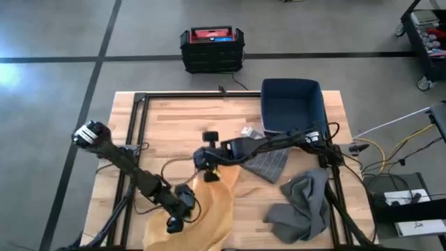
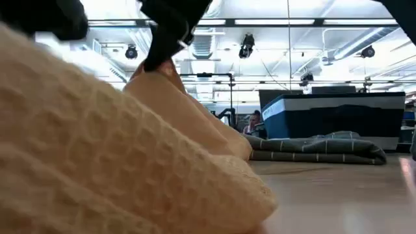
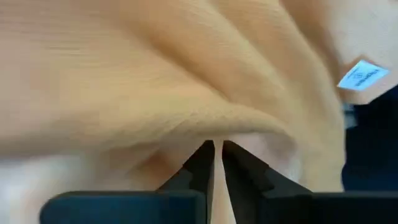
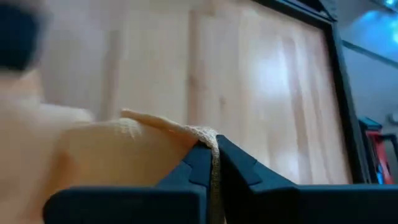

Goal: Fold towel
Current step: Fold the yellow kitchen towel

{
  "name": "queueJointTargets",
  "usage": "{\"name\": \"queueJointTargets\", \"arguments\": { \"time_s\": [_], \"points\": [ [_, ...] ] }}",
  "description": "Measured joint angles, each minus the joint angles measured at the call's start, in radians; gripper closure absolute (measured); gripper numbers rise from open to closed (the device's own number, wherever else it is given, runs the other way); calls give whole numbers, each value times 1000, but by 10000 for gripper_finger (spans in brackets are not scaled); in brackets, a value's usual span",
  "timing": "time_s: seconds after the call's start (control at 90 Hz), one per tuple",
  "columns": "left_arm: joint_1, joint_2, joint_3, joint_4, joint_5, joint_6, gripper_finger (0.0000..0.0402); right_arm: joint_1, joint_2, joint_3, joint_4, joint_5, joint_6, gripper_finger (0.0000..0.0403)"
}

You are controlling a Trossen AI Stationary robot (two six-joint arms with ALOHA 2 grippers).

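A tan waffle-weave towel (image 1: 205,206) lies bunched on the wooden table near its front edge, left of the middle. It fills the foreground of the low view (image 2: 97,169). My left gripper (image 1: 174,223) is shut on the towel's near left part. My right gripper (image 1: 209,174) is shut on the towel's far end, which is raised into a peak (image 2: 159,71). My left gripper pinches a raised fold of the towel (image 3: 217,127) between its two fingertips (image 3: 200,158). The cloth bulges over and around the fingers. The rest of the towel lies slack on the table. My right gripper pinches the towel's hemmed edge at a corner (image 4: 208,134) between its two fingers, coming from above. That corner is lifted off the table (image 2: 162,68). The cloth slopes down from it to the heap below.
A crumpled grey towel (image 1: 303,206) lies at the near right, and a folded grey patterned cloth (image 1: 268,164) lies mid-table. A blue bin (image 1: 293,104) stands at the far right. A black crate (image 1: 212,49) sits on the floor beyond the table.
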Motion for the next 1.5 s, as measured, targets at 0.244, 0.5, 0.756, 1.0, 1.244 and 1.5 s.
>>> {"name": "queueJointTargets", "arguments": {
  "time_s": [0.244, 0.5, 0.756, 1.0, 1.244, 1.5],
  "points": [
    [-47, -232, 54, -314, -472, -12, 362, 42, 0, -9, -34, 85, 43, 403],
    [4, -313, -152, -154, -605, 33, 246, 52, 0, -5, -36, 87, 44, 403],
    [114, -246, -362, 303, -604, 210, 193, 52, 0, 5, -34, 86, 51, 403],
    [258, -161, -404, 457, -548, 313, 274, 52, 0, 5, -34, 86, 51, 403],
    [288, -202, -260, 39, -546, 251, 394, 53, -1, 5, -43, 84, 67, 403],
    [252, -287, 116, -905, -696, -183, 401, 45, -35, 6, -64, 88, 161, 367]
  ]
}}
